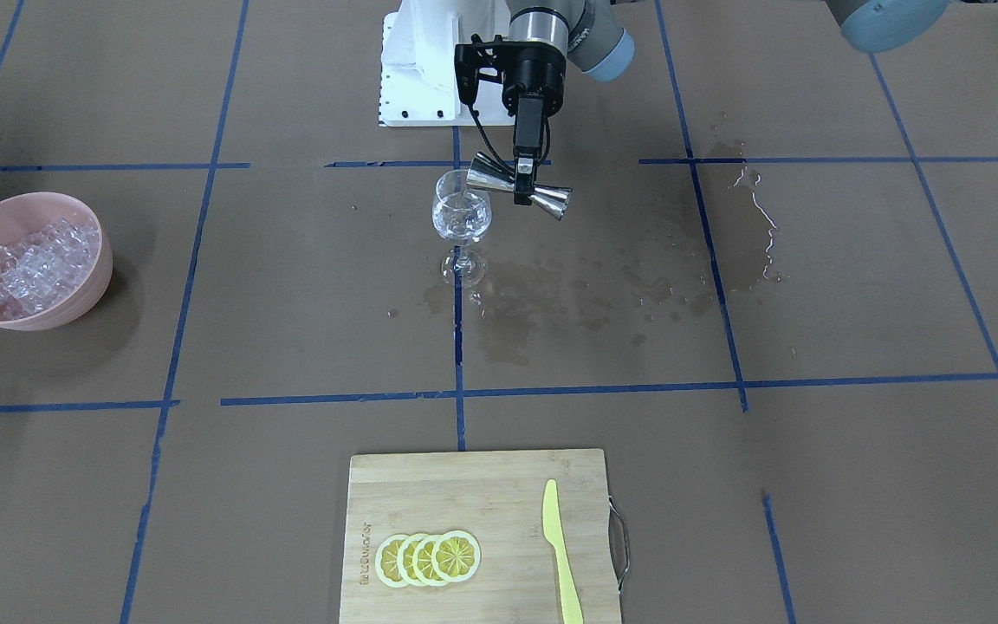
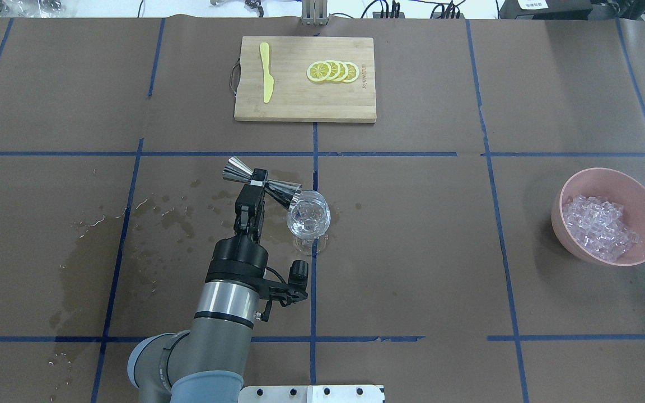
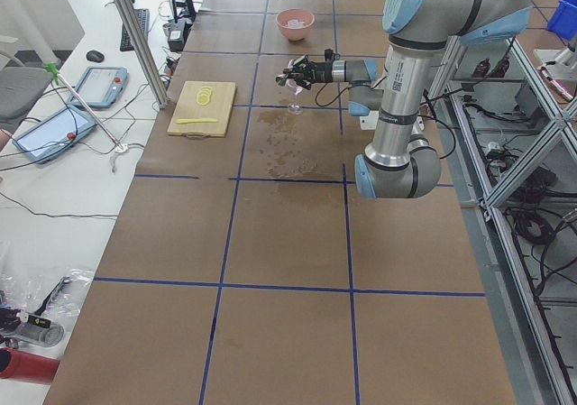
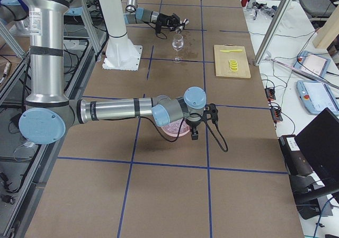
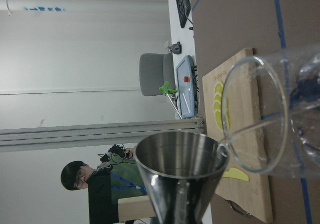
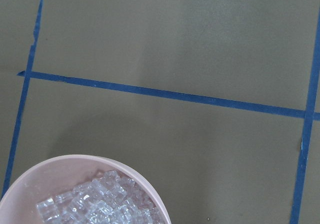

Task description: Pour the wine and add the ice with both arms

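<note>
Stainless-steel jigger point(image 1: 492, 176) is clamped at its waist by the left pincer point(image 1: 523, 186), jaws closed on it. The jigger's long axis lies close to level and dips toward the wine glass point(image 1: 461, 217). Its lower mouth sits at the glass rim, on the side toward the robot's left. In the left wrist view, mouth and rim appear to touch. The glass stands upright on the bench point(image 1: 854, 485); its contents cannot be resolved. Judged step: pouring, with the tip well advanced.

Ice point(image 1: 35, 264) is heaped in a pink bowl point(image 1: 83, 299), well apart from the glass toward the robot's right. The right pincer point(image 4: 194, 134) hangs above that bowl; whether it is released or clenched cannot be told. The right arm point(image 4: 111, 109) is therefore the nearer one to the ice. Any transfer would run from the bowl across to the glass.

Wet patches point(image 1: 603, 286) darken the bench beside the glass, toward the robot's left. The glass foot may sit on a damp surface.
</note>
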